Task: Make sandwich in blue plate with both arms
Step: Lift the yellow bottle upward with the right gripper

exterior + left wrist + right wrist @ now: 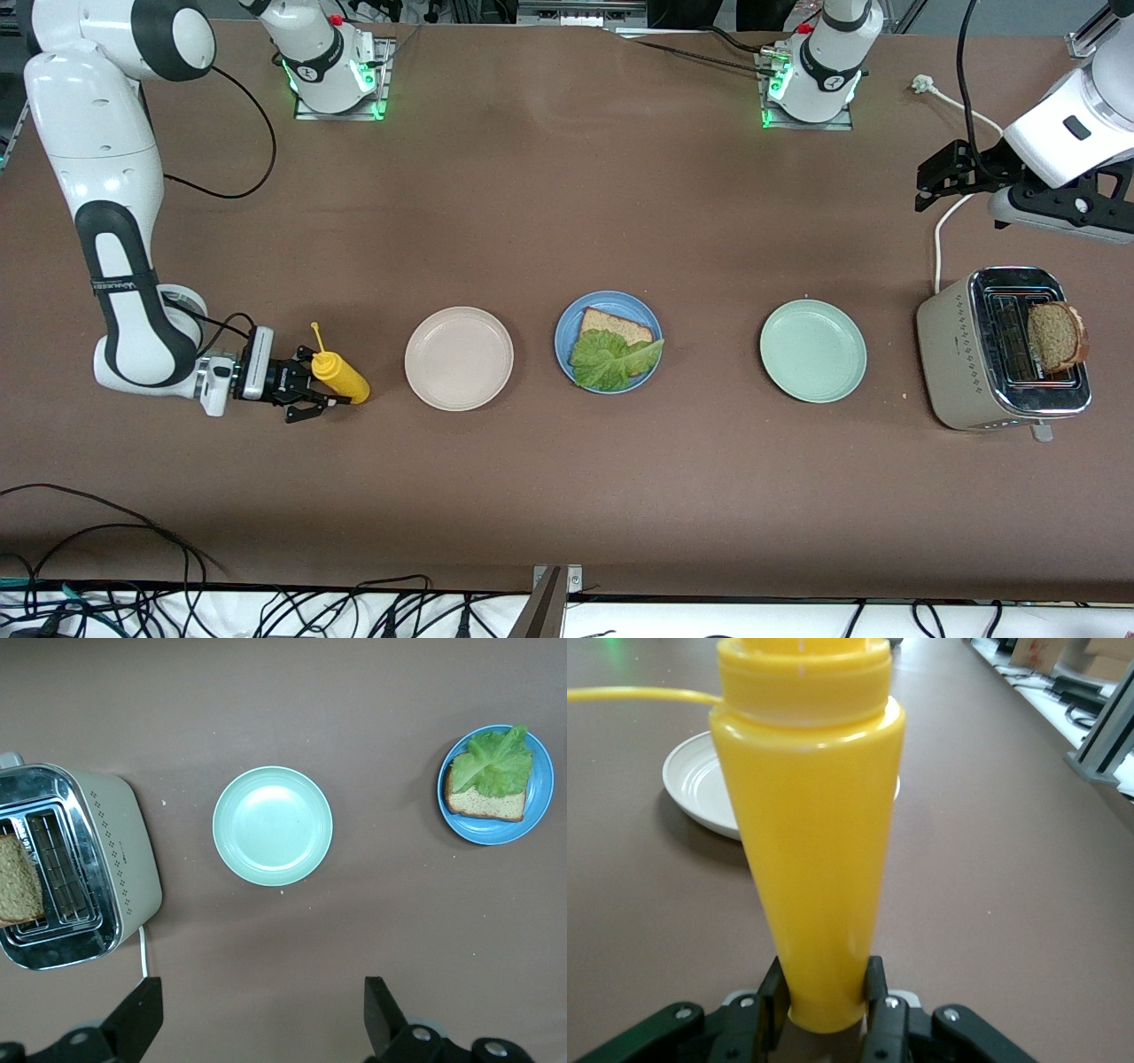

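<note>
The blue plate [565,335] lies mid-table with one brown bread slice [616,324] on it and a green lettuce leaf [611,359] on the slice; the plate also shows in the left wrist view [543,799]. A second bread slice [1056,337] stands in the toaster [974,350]. My right gripper [323,392] is low at the right arm's end of the table, closing on the base of a yellow squeeze bottle [342,375], which also shows in the right wrist view [811,842]. My left gripper [941,182] is open and empty in the air beside the toaster.
A beige plate [459,358] lies between the bottle and the blue plate. A mint green plate [812,350] lies between the blue plate and the toaster. A white power cord [941,230] runs from the toaster toward the left arm's base. Cables hang along the table's front edge.
</note>
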`<control>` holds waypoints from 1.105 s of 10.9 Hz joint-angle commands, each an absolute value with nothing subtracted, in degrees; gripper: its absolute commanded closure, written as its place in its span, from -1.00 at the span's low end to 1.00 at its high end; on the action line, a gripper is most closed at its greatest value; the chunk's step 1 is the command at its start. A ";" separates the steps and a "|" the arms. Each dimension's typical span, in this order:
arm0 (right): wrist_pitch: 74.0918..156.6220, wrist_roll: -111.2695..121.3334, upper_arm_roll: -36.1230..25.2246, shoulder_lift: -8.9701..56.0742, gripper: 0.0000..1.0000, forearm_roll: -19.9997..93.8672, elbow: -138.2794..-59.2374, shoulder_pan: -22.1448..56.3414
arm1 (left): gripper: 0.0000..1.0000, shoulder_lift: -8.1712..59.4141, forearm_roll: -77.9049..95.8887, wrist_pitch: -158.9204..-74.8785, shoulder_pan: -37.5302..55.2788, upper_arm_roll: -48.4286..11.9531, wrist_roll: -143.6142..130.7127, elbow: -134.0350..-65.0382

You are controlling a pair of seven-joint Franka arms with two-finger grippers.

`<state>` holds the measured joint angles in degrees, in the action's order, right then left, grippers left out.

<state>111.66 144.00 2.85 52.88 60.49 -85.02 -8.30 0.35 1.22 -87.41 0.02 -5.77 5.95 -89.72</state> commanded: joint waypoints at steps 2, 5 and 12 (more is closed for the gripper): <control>113.38 121.78 2.81 43.87 1.00 42.57 -85.52 -4.93 | -1.00 0.88 1.05 -86.48 -0.18 -5.89 6.15 -88.15; 112.86 108.51 2.38 39.48 1.00 34.22 -85.43 -1.51 | -1.00 0.88 1.05 -86.48 -0.18 -5.89 6.15 -88.15; 106.08 64.47 -18.86 33.84 1.00 18.72 -84.81 33.35 | -1.00 0.88 1.05 -86.48 -0.18 -5.89 6.15 -88.15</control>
